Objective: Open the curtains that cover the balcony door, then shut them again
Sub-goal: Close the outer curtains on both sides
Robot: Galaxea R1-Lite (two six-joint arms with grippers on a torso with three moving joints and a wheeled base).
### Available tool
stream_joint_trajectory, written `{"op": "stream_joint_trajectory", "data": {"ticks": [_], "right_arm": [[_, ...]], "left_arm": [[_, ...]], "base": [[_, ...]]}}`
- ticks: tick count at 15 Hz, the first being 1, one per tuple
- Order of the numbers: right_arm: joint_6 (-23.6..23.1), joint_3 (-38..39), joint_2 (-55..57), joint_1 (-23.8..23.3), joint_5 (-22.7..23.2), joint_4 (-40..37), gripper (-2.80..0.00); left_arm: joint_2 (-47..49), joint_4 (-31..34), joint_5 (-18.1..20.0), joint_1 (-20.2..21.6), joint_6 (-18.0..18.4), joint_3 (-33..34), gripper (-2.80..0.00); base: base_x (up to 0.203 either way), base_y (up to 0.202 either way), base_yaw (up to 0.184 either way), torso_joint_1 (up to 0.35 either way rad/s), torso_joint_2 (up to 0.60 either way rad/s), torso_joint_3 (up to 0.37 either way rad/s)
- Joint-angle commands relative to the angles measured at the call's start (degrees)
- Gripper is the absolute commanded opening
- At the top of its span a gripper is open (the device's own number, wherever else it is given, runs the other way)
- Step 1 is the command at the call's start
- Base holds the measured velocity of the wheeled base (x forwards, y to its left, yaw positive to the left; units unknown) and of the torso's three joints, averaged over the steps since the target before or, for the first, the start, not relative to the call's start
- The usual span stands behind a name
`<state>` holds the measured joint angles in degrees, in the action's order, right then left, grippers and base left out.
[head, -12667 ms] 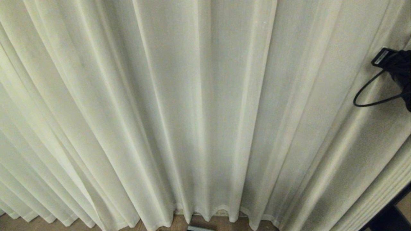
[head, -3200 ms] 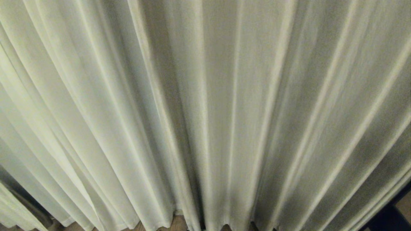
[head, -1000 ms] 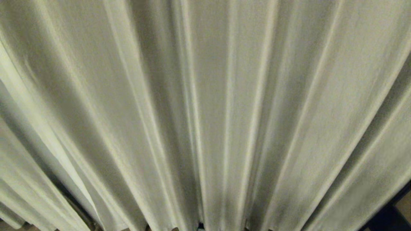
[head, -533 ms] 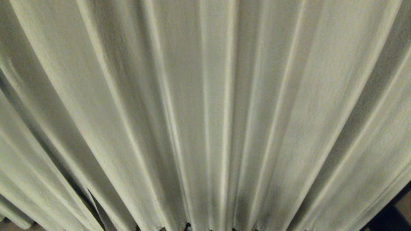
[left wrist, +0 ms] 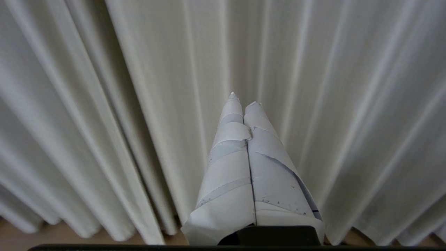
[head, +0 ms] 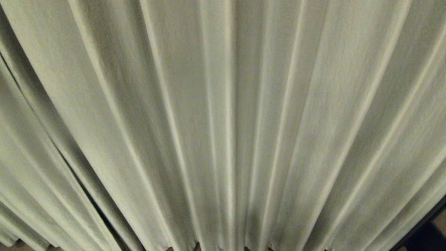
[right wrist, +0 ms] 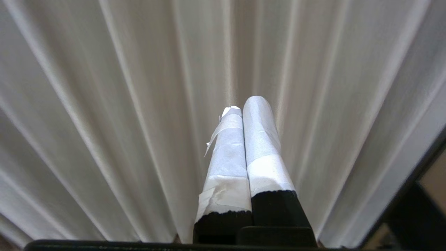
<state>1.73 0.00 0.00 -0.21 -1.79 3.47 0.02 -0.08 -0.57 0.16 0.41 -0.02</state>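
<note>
Two cream-white curtains (head: pixel 223 115) fill the head view from edge to edge, hanging drawn in soft vertical pleats that fan out toward the top. Far left, a dark slit runs down between two folds to the hems. Neither arm shows in that view.

In the left wrist view, the left gripper (left wrist: pixel 243 99) points at the pleated fabric with its tape-wrapped fingers (left wrist: pixel 230 167) pressed together, nothing between them; whether the tips touch the cloth cannot be told. Pale wooden floor (left wrist: pixel 52 233) shows under the hems there.

In the right wrist view, the right gripper (right wrist: pixel 244 103) likewise faces the fabric, its taped fingers (right wrist: pixel 263 139) closed against each other and empty.

Far right, a dark frame (right wrist: pixel 414 195) shows past the curtain's edge. It may belong to the balcony door, but no glass or handle is visible.
</note>
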Motion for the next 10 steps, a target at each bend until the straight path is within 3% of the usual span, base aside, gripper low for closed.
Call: {"op": "stream_joint_trajectory", "data": {"ticks": [1,10], "right_arm": [[0.02,0.0,0.0,0.03,-0.05,0.04,-2.8],[0.02,0.0,0.0,0.03,-0.05,0.04,-2.8]], "left_arm": [[-0.02,-0.1,-0.04,0.02,0.02,0.01,-2.8],[-0.02,-0.1,-0.04,0.02,-0.06,0.0,-2.8]], "base": [[0.0,0.176,0.007,-0.011,0.0,0.002],[0.0,0.189,0.0,0.001,0.0,0.001]]}}
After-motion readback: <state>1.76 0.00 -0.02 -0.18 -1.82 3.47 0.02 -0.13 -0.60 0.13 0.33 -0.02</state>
